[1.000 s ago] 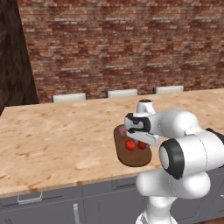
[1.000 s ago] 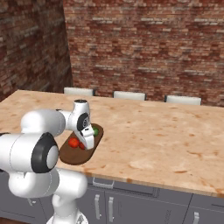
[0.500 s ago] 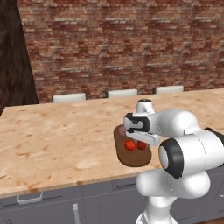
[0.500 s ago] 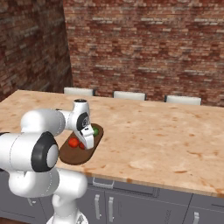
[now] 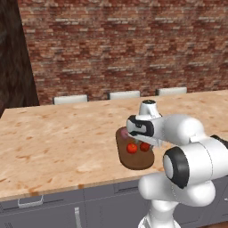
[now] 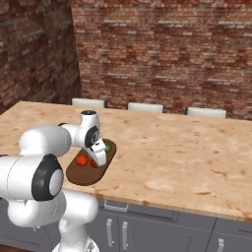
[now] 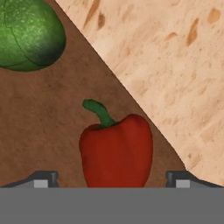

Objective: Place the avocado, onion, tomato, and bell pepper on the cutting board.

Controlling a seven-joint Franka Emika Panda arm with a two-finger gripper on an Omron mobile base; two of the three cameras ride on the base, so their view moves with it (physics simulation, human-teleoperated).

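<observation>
The gripper [image 7: 112, 179] hangs low over the cutting board [image 7: 39, 131], with its two fingertips [image 7: 43, 178] spread wide apart and not touching anything; it is released.

One bell pepper [image 7: 116, 153] lies on the board directly between the fingertips, with clear space on each side. Its green stem points away from the gripper.

One avocado [image 7: 28, 35] rests on the board further ahead of the gripper and off to one side, well apart from the pepper.

In the left base view, the gripper [image 5: 144, 141] sits just above the board [image 5: 138, 161]. One tomato [image 5: 132, 148] lies on the board just beside the gripper, next to the pepper [image 5: 144, 146]. One onion [image 5: 124, 132] lies at the board's far end, partly hidden by the hand.

In the right base view, the tomato [image 6: 82, 160] lies on the board [image 6: 81, 176] to one side of the hand and the avocado [image 6: 107, 146] shows just past it.

One board lies on the one counter [image 6: 187, 152], near its front edge. Three pale chair backs [image 6: 145, 107] stand beyond the counter's far edge.
</observation>
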